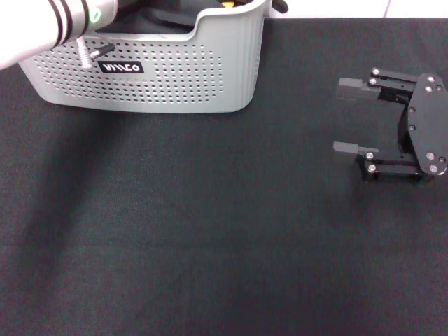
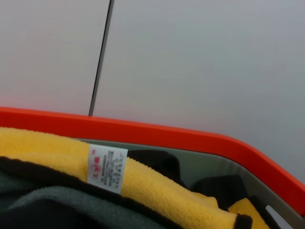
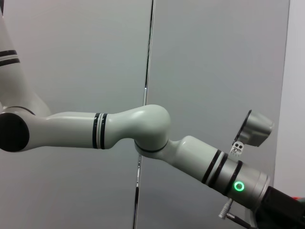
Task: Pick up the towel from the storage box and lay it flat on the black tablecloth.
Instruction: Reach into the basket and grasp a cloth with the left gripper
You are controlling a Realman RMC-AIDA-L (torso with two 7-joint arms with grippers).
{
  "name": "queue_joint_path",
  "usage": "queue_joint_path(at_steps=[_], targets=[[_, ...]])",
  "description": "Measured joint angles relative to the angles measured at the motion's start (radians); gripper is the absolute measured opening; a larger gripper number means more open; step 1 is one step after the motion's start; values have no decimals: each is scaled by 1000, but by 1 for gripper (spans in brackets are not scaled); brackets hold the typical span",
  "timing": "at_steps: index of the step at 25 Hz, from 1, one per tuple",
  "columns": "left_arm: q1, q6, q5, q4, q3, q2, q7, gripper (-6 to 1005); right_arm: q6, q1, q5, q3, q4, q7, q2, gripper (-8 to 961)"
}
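The light grey storage box [image 1: 175, 77] stands at the back left of the black tablecloth [image 1: 210, 231]. My left arm [image 1: 63, 21] reaches down into the box from the left, and its gripper is hidden inside. In the left wrist view the towel [image 2: 157, 186] lies close below the camera, yellow side up, with its white tag [image 2: 107, 168], black edging and a grey fold [image 2: 57, 200]. A yellow scrap of the towel [image 1: 227, 2] shows over the box's rim. My right gripper [image 1: 338, 117] is held open and empty above the cloth at the right.
An orange-red band [image 2: 167, 136] runs along the box's edge in the left wrist view, with dark fabric [image 2: 157, 160] behind the towel. A plain grey wall [image 3: 214, 57] stands behind. The right wrist view shows my left arm [image 3: 143, 126].
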Motion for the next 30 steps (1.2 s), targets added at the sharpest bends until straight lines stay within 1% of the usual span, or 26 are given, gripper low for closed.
queue_joint_path(at_steps=[3,5,10,14,20,24,30], targets=[[21,0,-1,22,8,0,4,428,0,-1,1,0,0,0,0,723],[47,0,-1,60,20,1,5,361,0,-1,1,0,0,0,-1,723],[110,-2,1,164,41,1,7,152,0,0,1,0,0,0,-1,723],[128,-3,0,208,48,3,8,131,1,3,1,0,0,0,-1,723],[119,-3,-6,233,49,5,27,110,4,5,1,3,6,-2,-1,723],[115,-4,-57,229,47,5,89,111,2,5,1,12,11,-6,-1,723],[114,-15,-138,191,40,5,152,111,0,5,1,14,15,-21,-1,723]])
